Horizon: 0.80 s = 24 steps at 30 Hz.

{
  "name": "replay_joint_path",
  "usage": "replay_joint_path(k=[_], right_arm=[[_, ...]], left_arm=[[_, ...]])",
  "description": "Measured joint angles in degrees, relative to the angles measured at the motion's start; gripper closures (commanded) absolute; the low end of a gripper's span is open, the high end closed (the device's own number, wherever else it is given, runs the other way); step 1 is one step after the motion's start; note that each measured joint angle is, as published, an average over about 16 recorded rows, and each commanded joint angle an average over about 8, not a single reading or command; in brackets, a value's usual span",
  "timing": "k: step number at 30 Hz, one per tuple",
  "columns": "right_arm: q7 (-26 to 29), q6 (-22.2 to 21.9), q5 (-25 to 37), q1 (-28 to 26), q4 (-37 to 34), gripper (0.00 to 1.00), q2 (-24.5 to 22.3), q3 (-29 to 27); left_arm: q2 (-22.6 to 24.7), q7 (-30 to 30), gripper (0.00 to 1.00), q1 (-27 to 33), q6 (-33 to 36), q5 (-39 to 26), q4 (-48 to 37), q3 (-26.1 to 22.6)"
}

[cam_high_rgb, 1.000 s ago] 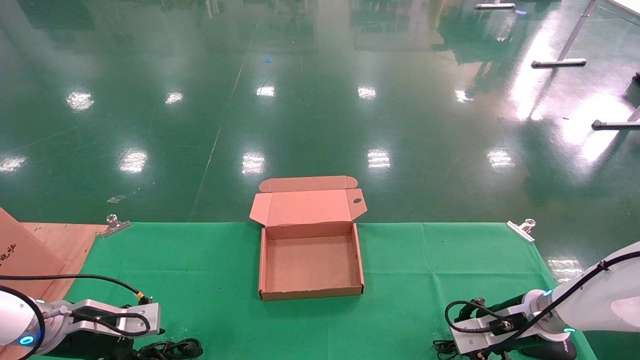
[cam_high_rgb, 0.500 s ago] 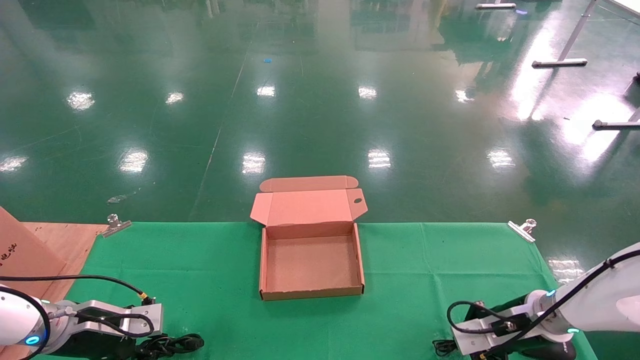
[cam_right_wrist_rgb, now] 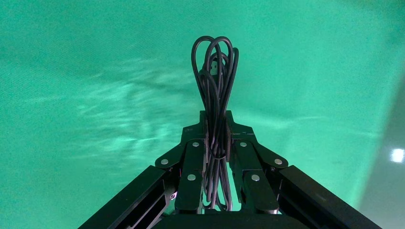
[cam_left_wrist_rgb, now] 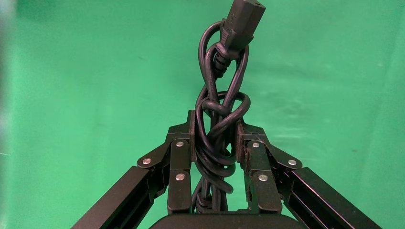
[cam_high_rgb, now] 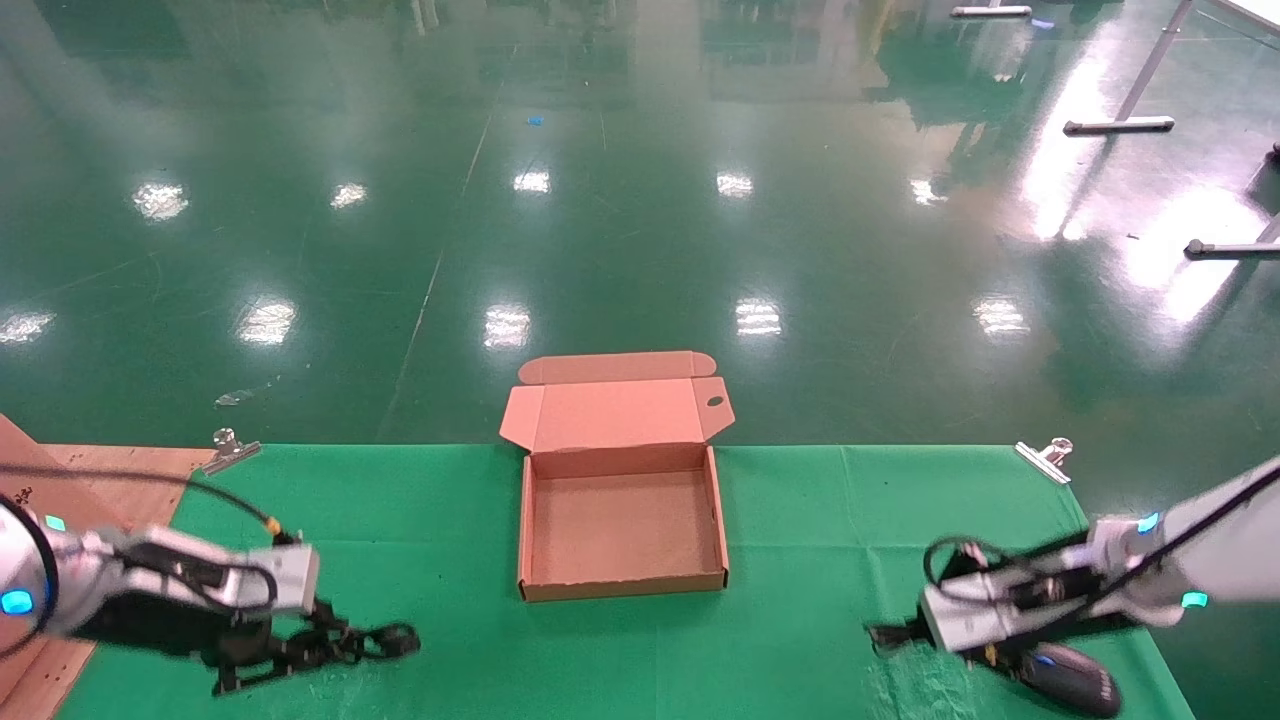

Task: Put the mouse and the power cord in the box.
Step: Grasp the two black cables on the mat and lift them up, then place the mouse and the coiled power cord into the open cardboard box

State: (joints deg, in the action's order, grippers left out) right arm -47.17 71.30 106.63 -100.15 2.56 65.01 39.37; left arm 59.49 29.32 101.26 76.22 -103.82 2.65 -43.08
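Observation:
The open brown box [cam_high_rgb: 530, 520] lies mid-table, empty, with its lid folded back. Near the front left, my left gripper [cam_high_rgb: 312, 636] is shut on the power cord [cam_high_rgb: 365, 640], and the bundle hangs just above the green cloth. In the left wrist view the coiled cord [cam_left_wrist_rgb: 217, 102] is pinched between the left gripper's [cam_left_wrist_rgb: 217, 136] pads, its plug [cam_left_wrist_rgb: 244, 19] sticking out past them. At the front right, my right gripper [cam_high_rgb: 897, 635] is shut on the mouse's thin looped cable [cam_right_wrist_rgb: 215, 67]. The black mouse [cam_high_rgb: 1068, 678] itself trails behind it, low over the cloth.
A brown board [cam_high_rgb: 60, 480] lies at the table's left end. Metal clips [cam_high_rgb: 228, 450] [cam_high_rgb: 1045, 458] pin the green cloth [cam_high_rgb: 850, 520] at the back corners. The table's far edge runs just behind the box, with shiny green floor beyond.
Both arms have risen and shifted slightly forward. The left has lifted the power cord off the cloth. The right has pulled up the cable, and the mouse has come into view.

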Motion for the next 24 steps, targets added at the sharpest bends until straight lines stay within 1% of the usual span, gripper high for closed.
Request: replay_joint_path(k=[6, 11, 16, 24], right_arm=[[0.9, 4.1, -2.1, -6.2, 2.1, 1.0, 0.2, -1.5], [3.1, 5.2, -3.7, -11.0, 3.5, 1.0, 2.6, -2.6], [5.7, 3.3, -4.4, -13.9, 4.2, 1.0, 6.7, -3.0], [9.0, -1.2, -4.5, -14.8, 5.3, 1.0, 11.8, -2.5]], left_arm=[[1.5, -0.3, 1.0, 5.8, 1.6, 0.0, 1.6, 0.1], [4.3, 0.0, 1.0, 9.7, -0.4, 0.4, 2.8, 0.4], [8.1, 1.1, 1.0, 11.5, -5.9, 1.0, 3.2, 1.0], [13.1, 3.8, 1.0, 10.5, -15.3, 2.3, 2.3, 2.1]])
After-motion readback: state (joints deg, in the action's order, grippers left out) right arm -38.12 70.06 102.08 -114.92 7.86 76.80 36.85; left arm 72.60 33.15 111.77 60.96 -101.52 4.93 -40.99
